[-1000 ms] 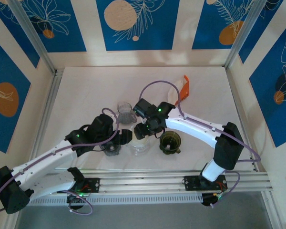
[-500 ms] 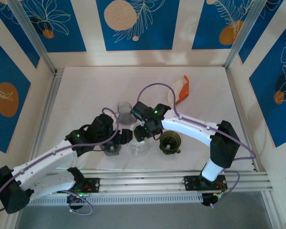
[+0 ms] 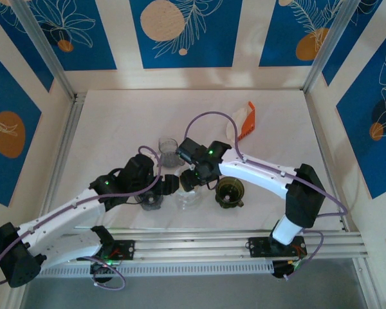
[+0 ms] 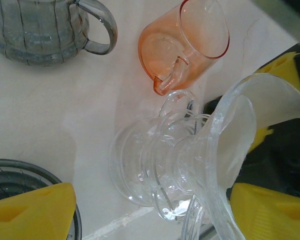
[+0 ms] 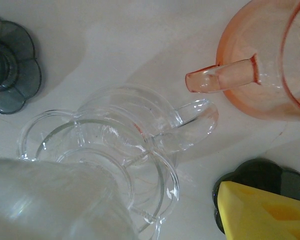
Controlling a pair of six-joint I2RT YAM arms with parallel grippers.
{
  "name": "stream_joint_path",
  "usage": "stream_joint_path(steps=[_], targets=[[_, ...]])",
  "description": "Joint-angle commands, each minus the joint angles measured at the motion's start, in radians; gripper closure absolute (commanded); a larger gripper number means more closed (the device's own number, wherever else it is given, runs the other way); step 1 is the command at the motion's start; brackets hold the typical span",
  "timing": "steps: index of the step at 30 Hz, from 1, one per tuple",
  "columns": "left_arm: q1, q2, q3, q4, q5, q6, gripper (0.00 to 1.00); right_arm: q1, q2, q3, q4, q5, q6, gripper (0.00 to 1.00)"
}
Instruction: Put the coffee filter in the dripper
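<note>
Filter: white paper (image 4: 242, 127). Its lower part looks to be inside the mouth of the clear dripper (image 4: 155, 172), with its upper edge standing above the rim.
Dripper: on a clear glass cup between your two grippers, handle towards the orange cup (image 4: 185, 45).
Right gripper (image 3: 192, 180): over the dripper, yellow fingers on either side of the filter's top edge. They do not pinch the paper.
Left gripper (image 3: 166, 187): just beside the dripper, fingers spread wide and nothing clamped.
Key relation: the filter lies right at your right fingers, and its point seems to run down the cone's axis. The right arm is the nearer one.
Judgement: nearly done; the paper likely needs seating flat against the cone wall.
</note>
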Motion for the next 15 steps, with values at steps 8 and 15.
stream_joint_path(steps=[8, 15], targets=[[0.016, -0.001, -0.016, 0.008, 0.018, -0.010, 0.19, 0.013, -0.185, 0.037, -0.072, 0.118, 0.052, 0.27], [0.015, -0.007, -0.005, 0.013, 0.018, -0.012, 0.19, 0.008, -0.332, -0.027, -0.040, 0.169, 0.089, 0.27]])
